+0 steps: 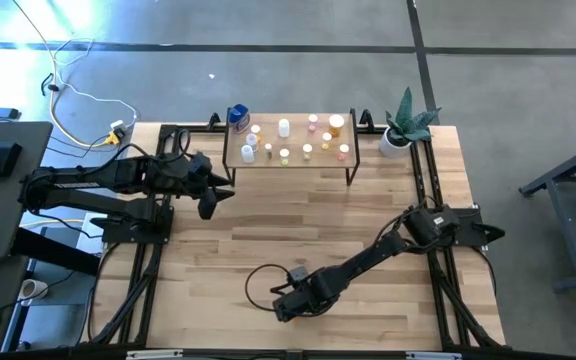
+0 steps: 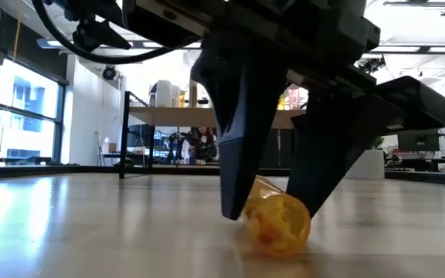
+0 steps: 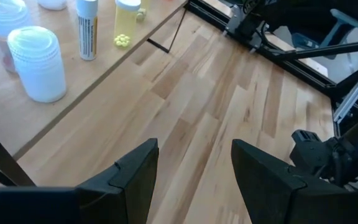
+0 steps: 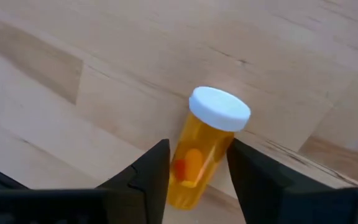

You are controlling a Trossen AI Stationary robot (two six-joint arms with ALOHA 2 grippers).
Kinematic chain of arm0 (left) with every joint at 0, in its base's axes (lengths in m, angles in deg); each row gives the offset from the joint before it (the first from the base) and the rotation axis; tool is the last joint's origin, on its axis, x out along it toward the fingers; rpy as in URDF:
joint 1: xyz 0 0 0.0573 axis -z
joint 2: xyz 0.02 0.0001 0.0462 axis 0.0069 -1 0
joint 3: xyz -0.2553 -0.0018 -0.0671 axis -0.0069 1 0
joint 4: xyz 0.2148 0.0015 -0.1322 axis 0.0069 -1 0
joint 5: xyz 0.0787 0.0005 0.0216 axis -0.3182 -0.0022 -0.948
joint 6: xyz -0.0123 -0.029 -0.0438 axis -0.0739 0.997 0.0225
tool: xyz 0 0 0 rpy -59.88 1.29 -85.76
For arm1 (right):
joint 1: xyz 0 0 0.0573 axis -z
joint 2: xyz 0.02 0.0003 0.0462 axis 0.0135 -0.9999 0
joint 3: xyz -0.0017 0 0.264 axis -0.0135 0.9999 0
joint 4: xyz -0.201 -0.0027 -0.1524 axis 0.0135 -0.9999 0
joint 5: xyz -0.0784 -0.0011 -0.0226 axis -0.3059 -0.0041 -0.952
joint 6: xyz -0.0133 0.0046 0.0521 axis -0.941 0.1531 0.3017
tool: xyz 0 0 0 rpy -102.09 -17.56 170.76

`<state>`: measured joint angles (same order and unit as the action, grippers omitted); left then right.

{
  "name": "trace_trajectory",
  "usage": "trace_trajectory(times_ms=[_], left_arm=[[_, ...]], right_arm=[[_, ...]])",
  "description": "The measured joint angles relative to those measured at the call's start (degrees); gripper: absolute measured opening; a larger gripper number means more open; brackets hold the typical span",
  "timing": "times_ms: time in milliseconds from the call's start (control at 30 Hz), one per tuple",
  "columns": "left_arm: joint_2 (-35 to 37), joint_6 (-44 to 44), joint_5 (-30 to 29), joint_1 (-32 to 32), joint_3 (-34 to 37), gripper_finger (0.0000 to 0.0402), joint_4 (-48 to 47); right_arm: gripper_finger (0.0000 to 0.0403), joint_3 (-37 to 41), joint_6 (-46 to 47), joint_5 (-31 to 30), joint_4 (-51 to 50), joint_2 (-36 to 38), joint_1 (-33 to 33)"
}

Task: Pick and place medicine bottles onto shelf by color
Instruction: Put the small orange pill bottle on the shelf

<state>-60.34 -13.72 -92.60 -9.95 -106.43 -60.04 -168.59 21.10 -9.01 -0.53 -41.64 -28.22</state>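
Straddling the lying orange bottle (image 4: pixel 199 163) at six o'clock, our right claw (image 4: pixel 197 174) seems not yet clamped; it could roll free. Left claw (image 3: pixel 194 180) open.

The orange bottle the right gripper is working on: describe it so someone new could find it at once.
Start at the wooden table and go to its near edge, far from the shelf where the other bottles stand. There the right gripper straddles an orange bottle lying on its side. It is the only bottle off the shelf: clear amber, with a white cap.
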Motion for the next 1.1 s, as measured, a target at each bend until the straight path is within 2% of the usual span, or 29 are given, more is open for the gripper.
trace_trajectory(times_ms=[333, 533, 733, 967, 1100], left_arm=[[0.0, -1.3, 1.0, 0.0, 0.0, 0.0195, -0.4], [0.0, -1.3, 1.8, 0.0, 0.0, 0.0195, -3.0], [1.2, -4.3, 4.1, 0.0, 0.0, 0.0195, -6.5], [4.0, -5.3, 5.5, -0.2, 0.0, 0.0195, -11.2], [5.8, -5.3, 9.7, -0.2, 0.0, 0.0195, -12.5]], right_arm=[[0.0084, 0.1, -2.0, -0.5, -0.3, -0.2, 0.0], [0.0081, -2.1, -8.9, -1.0, -1.4, -0.7, 0.9], [0.008, -6.8, -17.2, -7.9, -1.5, -0.9, 3.6], [0.0079, -12.5, -29.2, -11.4, -2.0, -0.8, 6.2], [0.0079, -16.1, -36.9, -12.9, -2.1, -0.6, 7.7]])
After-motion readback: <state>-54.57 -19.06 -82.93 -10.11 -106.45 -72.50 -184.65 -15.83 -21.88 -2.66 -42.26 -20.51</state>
